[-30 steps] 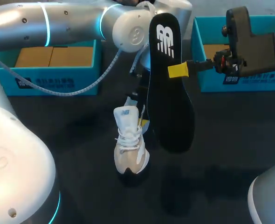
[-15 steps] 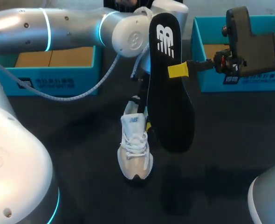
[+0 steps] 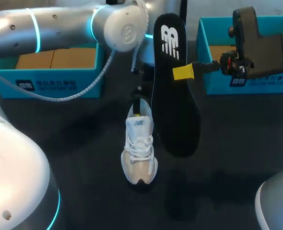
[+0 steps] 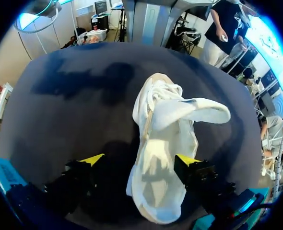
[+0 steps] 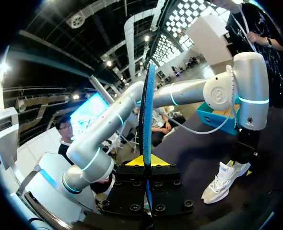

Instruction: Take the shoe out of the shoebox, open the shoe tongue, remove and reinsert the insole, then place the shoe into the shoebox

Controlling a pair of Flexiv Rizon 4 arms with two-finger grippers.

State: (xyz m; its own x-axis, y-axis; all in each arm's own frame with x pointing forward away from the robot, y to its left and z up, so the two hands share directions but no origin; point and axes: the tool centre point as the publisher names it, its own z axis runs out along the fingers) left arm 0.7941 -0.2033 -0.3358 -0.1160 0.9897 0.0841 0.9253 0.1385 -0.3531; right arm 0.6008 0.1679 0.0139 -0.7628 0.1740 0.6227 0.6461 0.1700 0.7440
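Right wrist view — insole (image 5: 148, 120) edge-on

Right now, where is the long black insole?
Head view, centre: the long black insole hangs upright in the right gripper, just right of the white lace-up sneaker.

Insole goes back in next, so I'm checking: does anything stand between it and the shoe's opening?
Partly: the left hand sits at the shoe's heel end, fingers open either side of the collar, above the opening. Otherwise nothing: the insole, upright in the right hand, hangs beside the shoe.
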